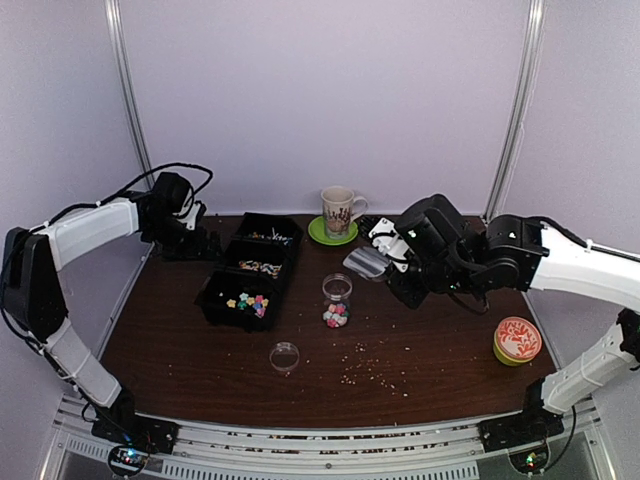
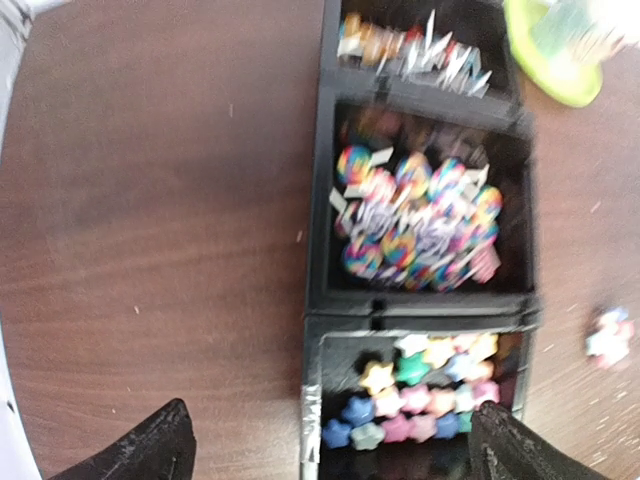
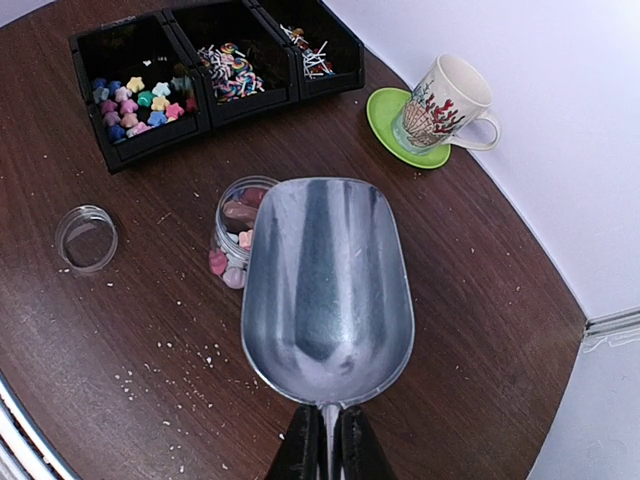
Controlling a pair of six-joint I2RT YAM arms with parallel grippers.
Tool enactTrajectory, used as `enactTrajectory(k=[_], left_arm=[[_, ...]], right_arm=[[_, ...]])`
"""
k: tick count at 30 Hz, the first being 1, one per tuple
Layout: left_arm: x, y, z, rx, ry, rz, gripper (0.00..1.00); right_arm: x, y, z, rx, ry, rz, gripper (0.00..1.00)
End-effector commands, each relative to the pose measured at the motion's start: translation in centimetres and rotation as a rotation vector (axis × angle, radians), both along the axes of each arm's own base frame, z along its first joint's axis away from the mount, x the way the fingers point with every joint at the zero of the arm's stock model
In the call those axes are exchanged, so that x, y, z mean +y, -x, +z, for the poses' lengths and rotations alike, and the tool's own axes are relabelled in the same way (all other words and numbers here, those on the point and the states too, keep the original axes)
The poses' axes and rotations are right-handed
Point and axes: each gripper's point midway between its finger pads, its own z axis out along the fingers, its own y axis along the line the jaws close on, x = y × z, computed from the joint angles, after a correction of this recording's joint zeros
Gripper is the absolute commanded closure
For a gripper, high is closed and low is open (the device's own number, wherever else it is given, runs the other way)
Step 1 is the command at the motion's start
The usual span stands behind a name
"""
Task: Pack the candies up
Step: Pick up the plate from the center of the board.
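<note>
A black three-compartment bin [image 1: 213, 297] holds the candies: star candies [image 1: 249, 302] in the near compartment, swirled wrapped ones [image 1: 260, 267] in the middle, thin sticks [image 1: 268, 237] at the far end. They also show in the left wrist view [image 2: 420, 400] and the right wrist view [image 3: 135, 100]. A clear jar [image 1: 336, 301] partly filled with candies stands open at mid-table. My right gripper [image 3: 330, 440] is shut on the handle of an empty metal scoop [image 3: 325, 285], held above and right of the jar [image 3: 232, 235]. My left gripper [image 2: 330, 445] is open and empty, above the table left of the bin.
The jar's clear lid [image 1: 285, 356] lies near the front. A patterned mug [image 1: 338, 210] stands on a green saucer [image 1: 322, 235] at the back. A round orange-patterned tin [image 1: 517, 340] sits at the right edge. Pale crumbs [image 1: 375, 370] are scattered in front of the jar.
</note>
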Motion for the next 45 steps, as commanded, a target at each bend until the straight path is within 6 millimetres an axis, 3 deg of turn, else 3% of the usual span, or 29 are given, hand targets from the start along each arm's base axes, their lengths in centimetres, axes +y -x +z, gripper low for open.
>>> enactTrajectory(k=[1, 8, 14, 20, 22, 23, 25, 29, 32, 40, 45], left_arm=[[-0.5, -1.0, 4.1, -0.102, 0.089, 0.032, 0.02], [-1.8, -3.0, 5.8, -0.170, 0.146, 0.014, 0.02], [0.7, -8.3, 7.2, -0.147, 0.100, 0.060, 0.02], [0.2, -10.9, 9.4, -0.205, 0.136, 0.031, 0.02], [-0.7, -9.9, 10.2, -0.233, 0.178, 0.032, 0.02], [-1.2, -9.0, 9.6, -0.238, 0.184, 0.030, 0.02], [-1.2, -6.2, 6.2, -0.187, 0.165, 0.082, 0.02], [-3.7, -1.0, 1.5, -0.107, 0.087, 0.021, 0.02], [-3.7, 2.2, -0.9, -0.066, -0.011, 0.006, 0.02], [-1.5, 7.6, -1.6, -0.089, -0.004, 0.049, 0.02], [0.7, 7.7, -1.9, -0.118, -0.153, 0.031, 0.02]], right_arm=[[0.0, -0.5, 1.2, -0.045, -0.069, -0.026, 1.00], [0.1, -0.4, 0.9, -0.036, -0.088, -0.023, 1.00], [-0.7, 0.2, 1.8, -0.032, -0.097, -0.022, 1.00], [-0.9, 1.0, 1.5, -0.018, -0.125, 0.005, 1.00], [-0.9, 1.0, 1.4, -0.017, -0.124, 0.013, 1.00], [-0.8, 1.0, 1.4, -0.018, -0.124, 0.017, 1.00], [-0.3, 1.0, 1.8, -0.018, -0.135, 0.032, 1.00], [0.8, 1.1, 2.2, -0.007, -0.160, 0.068, 1.00], [1.7, 1.4, 1.8, 0.014, -0.174, 0.096, 1.00], [3.9, 2.5, 0.8, 0.049, -0.170, 0.187, 1.00], [6.0, 3.6, 1.2, 0.037, -0.167, 0.268, 1.00]])
